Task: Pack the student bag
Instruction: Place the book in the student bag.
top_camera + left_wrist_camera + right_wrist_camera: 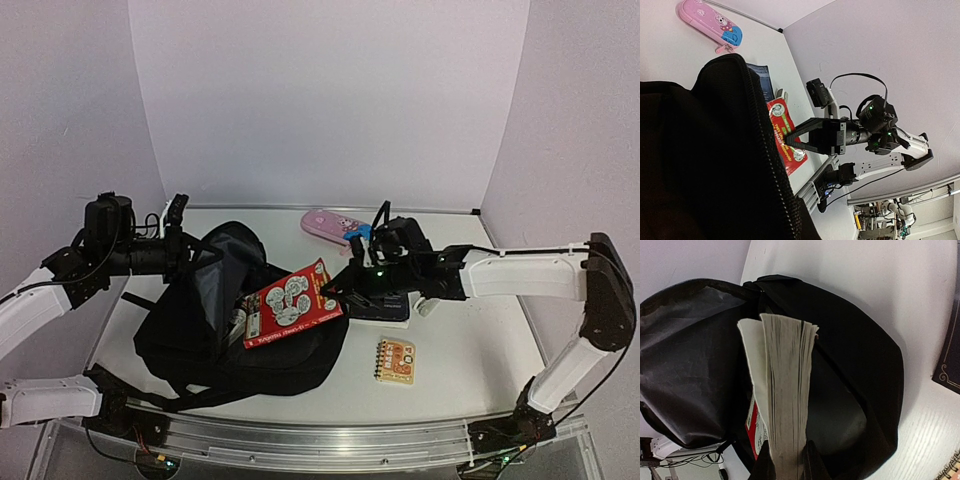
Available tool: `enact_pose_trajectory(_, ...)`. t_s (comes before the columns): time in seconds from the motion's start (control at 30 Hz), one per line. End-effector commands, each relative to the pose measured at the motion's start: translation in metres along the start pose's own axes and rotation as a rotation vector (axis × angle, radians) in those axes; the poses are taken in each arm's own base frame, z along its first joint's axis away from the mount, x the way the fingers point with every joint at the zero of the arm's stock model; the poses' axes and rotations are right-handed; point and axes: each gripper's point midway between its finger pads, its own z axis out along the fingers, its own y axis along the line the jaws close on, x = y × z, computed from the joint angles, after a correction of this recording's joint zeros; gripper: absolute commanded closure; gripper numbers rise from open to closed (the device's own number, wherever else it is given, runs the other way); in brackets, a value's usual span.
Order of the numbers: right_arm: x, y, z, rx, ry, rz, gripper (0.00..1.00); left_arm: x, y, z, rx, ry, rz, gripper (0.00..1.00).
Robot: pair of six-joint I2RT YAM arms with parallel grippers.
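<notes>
The student bag (190, 345), a large black backpack, lies at the left of the table with its mouth open, showing grey lining (690, 350). My left gripper (186, 250) is shut on the bag's upper rim and holds the mouth open. In the left wrist view black bag fabric (695, 160) hides its fingers. My right gripper (340, 288) is shut on a red book (292, 302) with cartoon pictures and holds it tilted over the bag's mouth. In the right wrist view the book's page edges (787, 390) stand between my fingers (765, 467), pointing into the bag.
A pink pencil case (335, 225) lies at the back. A dark blue book (385, 308) lies under my right gripper. A small orange notebook (396, 360) lies at the front right. White walls enclose the table, with a metal rail (320, 440) at the near edge.
</notes>
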Motion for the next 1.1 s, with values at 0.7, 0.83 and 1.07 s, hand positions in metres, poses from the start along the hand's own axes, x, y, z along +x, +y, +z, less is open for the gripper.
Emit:
enact_pose_trajectory(0.7, -0.006, 0.08, 0.141, -0.083, -0.15, -0.052, 1.0, -0.021, -0.048, -0.004, 0.148, -0.009, 0.15, 1.0)
enact_pose_trajectory(0.83, -0.009, 0.096, 0.138, -0.138, -0.162, -0.057, 1.0, -0.022, -0.048, -0.005, 0.142, -0.017, 0.154, 1.0)
enact_pose_trajectory(1.07, -0.015, 0.173, 0.083, -0.467, -0.171, -0.059, 1.0, -0.023, -0.046, -0.004, 0.134, -0.023, 0.149, 1.0)
